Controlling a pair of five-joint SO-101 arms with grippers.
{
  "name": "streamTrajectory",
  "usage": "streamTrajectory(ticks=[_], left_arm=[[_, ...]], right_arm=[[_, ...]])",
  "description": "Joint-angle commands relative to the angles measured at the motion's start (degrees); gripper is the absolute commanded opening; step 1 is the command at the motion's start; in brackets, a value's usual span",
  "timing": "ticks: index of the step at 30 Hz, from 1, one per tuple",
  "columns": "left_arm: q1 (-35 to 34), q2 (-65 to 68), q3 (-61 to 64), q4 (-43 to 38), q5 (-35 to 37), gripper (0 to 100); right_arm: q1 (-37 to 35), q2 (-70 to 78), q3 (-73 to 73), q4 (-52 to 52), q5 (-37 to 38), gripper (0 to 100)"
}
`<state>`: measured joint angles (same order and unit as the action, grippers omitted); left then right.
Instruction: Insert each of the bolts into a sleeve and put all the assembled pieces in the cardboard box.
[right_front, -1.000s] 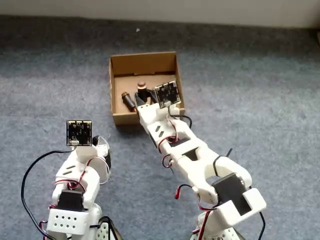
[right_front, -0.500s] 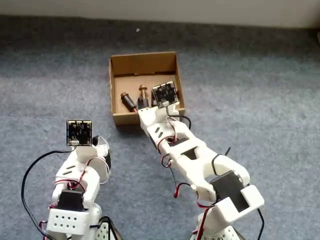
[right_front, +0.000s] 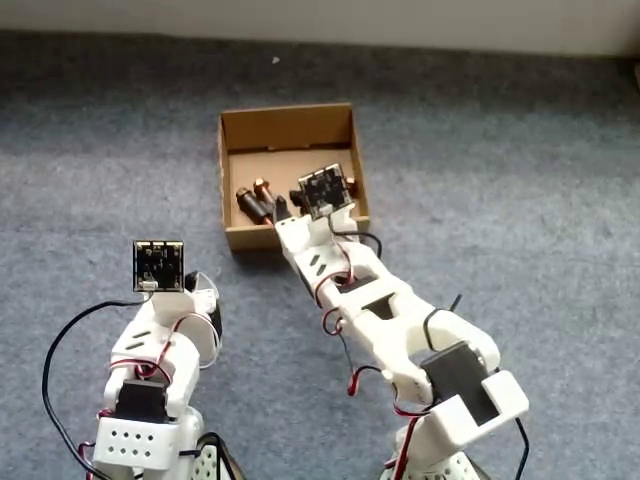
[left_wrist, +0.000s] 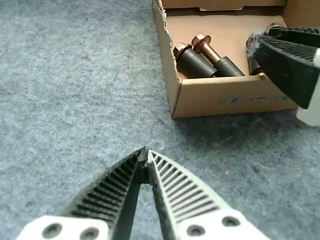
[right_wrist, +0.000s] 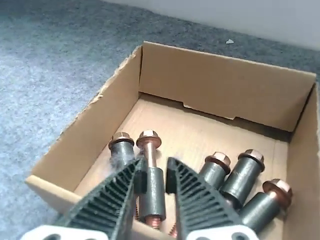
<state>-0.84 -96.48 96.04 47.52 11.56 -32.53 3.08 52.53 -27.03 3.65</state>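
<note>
The cardboard box (right_front: 285, 112) sits on the grey carpet with several bolt-in-sleeve pieces lying inside. My right gripper (right_wrist: 154, 162) hangs over the box's near end, open by a narrow gap. One assembled piece (right_wrist: 151, 190) lies on the box floor under that gap, its copper head pointing away. Another piece (right_wrist: 121, 145) lies beside it, and three more (right_wrist: 242, 172) lie on the other side. My left gripper (left_wrist: 146, 151) is shut on nothing, low over the carpet short of the box (left_wrist: 230, 97). From there the right gripper (left_wrist: 262, 36) shows beside two pieces (left_wrist: 192, 60).
Grey carpet surrounds the box on all sides. A pale wall strip runs along the far edge. The left arm (right_front: 165, 330) stays at the lower left, and the right arm (right_front: 380, 310) stretches diagonally up to the box's near wall.
The piece that stood upright in the right gripper now lies flat in the box beside another piece. The right gripper has shifted slightly inside the box. The left arm has not moved.
</note>
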Motion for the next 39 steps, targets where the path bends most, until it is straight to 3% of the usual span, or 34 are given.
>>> streamTrajectory(ticks=[1,9,16,26,39], left_arm=[[-0.13,0.04,1.45,-0.97,-0.44,1],[-0.13,0.04,1.45,-0.97,-0.44,1],[-0.13,0.04,1.45,-0.97,-0.44,1],[-0.31,0.04,1.45,-0.97,-0.44,1],[-0.22,0.04,1.45,-0.97,-0.44,1]], right_arm=[[-0.92,-7.69,0.92,0.4,3.25,0.7],[-1.71,-28.0,11.82,0.92,3.6,0.5],[-1.63,-44.88,16.31,16.92,3.6,0.5],[-1.54,-71.25,27.74,30.81,3.6,0.5],[9.19,-102.02,37.32,51.74,3.34,0.5]])
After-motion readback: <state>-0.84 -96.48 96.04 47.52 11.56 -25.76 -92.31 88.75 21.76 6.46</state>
